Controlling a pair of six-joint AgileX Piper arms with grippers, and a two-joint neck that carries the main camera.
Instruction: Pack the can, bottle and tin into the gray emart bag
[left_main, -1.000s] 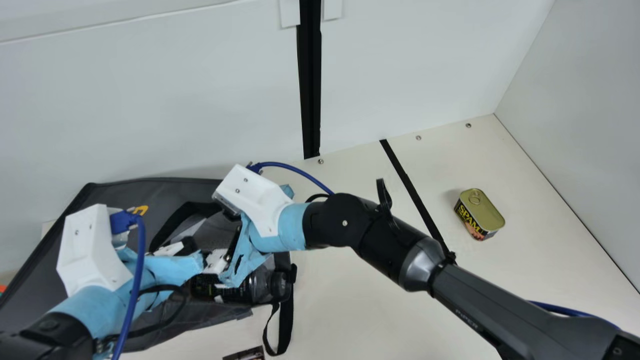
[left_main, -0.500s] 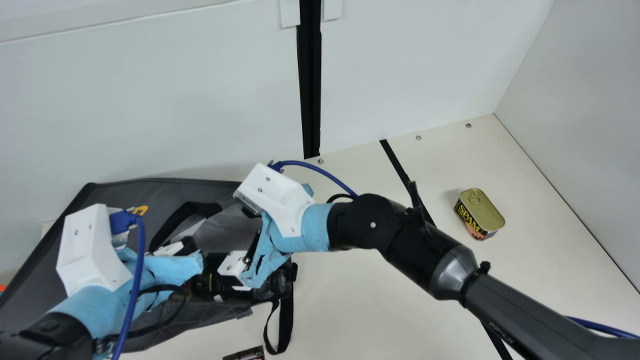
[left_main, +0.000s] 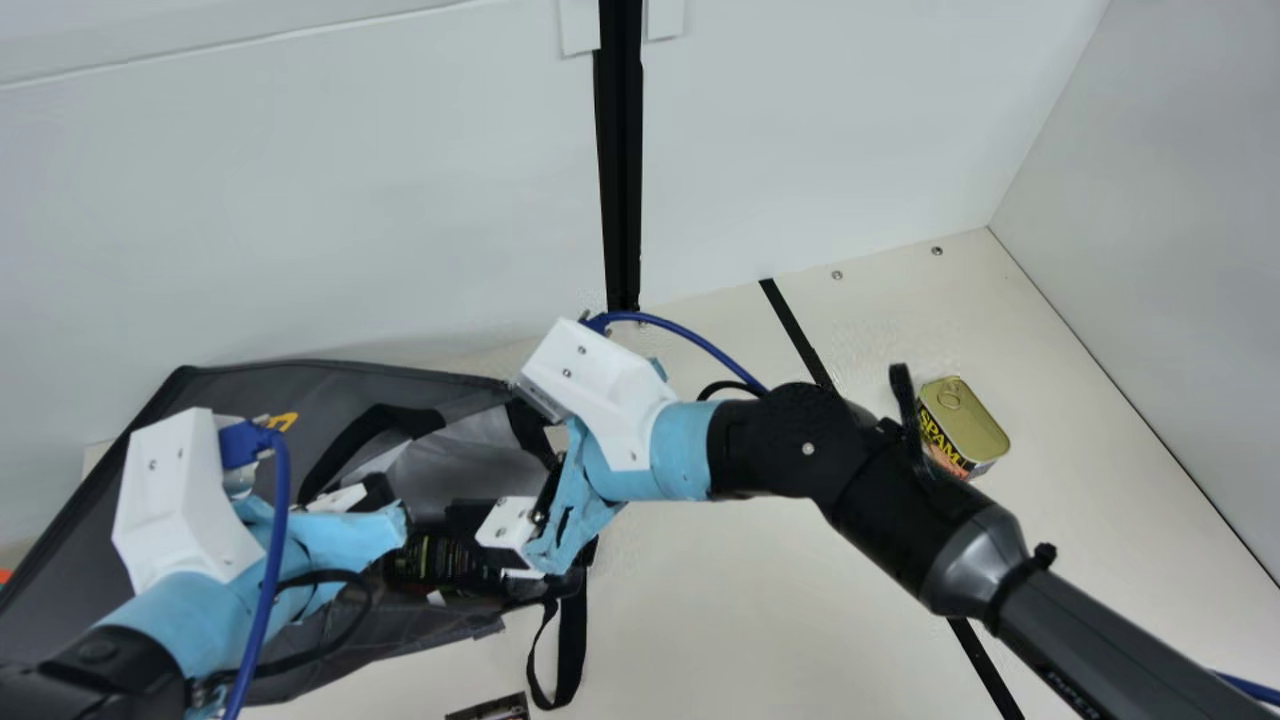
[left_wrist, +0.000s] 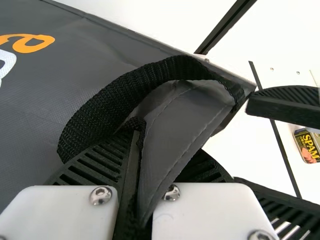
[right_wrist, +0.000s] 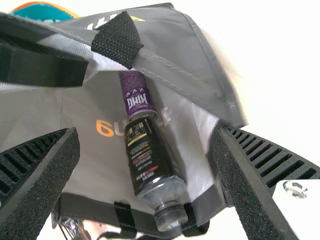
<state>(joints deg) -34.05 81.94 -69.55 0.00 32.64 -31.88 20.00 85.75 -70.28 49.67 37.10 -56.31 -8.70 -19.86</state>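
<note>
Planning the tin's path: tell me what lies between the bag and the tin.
In the main view, table crossed by a black strip lies between bag and tin, with the right arm above it.

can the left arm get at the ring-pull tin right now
Probably not as things stand: the left gripper is closed on the gray bag, and the right arm stretches between it and the tin, which sits well off to the right.
</note>
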